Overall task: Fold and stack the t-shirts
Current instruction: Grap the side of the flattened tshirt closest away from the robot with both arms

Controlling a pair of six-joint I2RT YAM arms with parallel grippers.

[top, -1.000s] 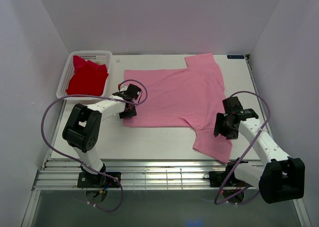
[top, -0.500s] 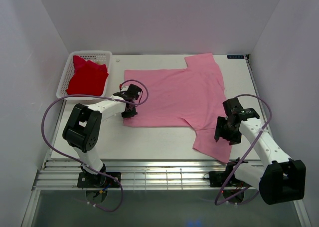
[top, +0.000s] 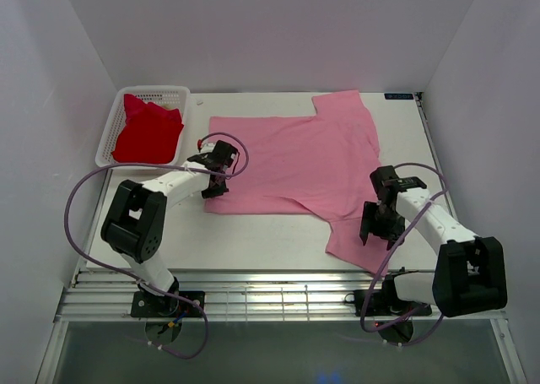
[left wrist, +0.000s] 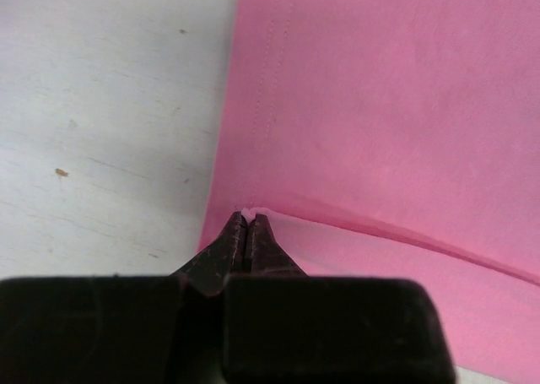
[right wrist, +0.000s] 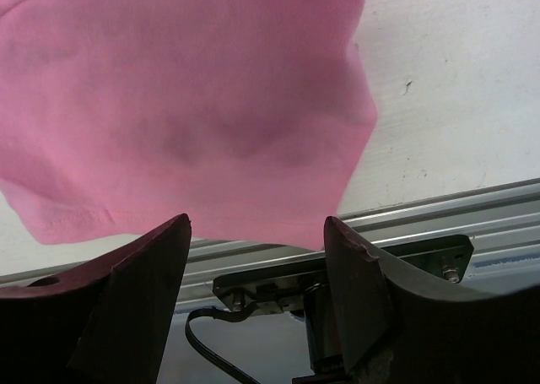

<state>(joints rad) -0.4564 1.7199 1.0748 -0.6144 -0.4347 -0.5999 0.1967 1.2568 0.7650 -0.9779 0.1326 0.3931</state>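
The large light pink t-shirt (top: 295, 160) lies spread flat on the white table, one sleeve toward the back and one toward the front right. My left gripper (top: 212, 190) is at its near-left corner. In the left wrist view the gripper (left wrist: 248, 217) is shut on a small pinch of the pink t-shirt's (left wrist: 380, 105) hem edge. My right gripper (top: 375, 228) hovers over the near sleeve. In the right wrist view it (right wrist: 257, 224) stands open, with the sleeve (right wrist: 186, 105) beyond the fingers and nothing between them. The red t-shirt (top: 148, 131) lies bunched in the basket.
The white mesh basket (top: 156, 90) stands at the back left of the table (top: 253, 240). A metal rail (top: 253, 295) runs along the near edge just below the sleeve, also visible in the right wrist view (right wrist: 422, 207). White walls enclose the sides and back.
My left gripper has closed on the pink t-shirt's near-left hem. My right gripper has shifted nearer and slightly left over the near sleeve, jaws a little wider.
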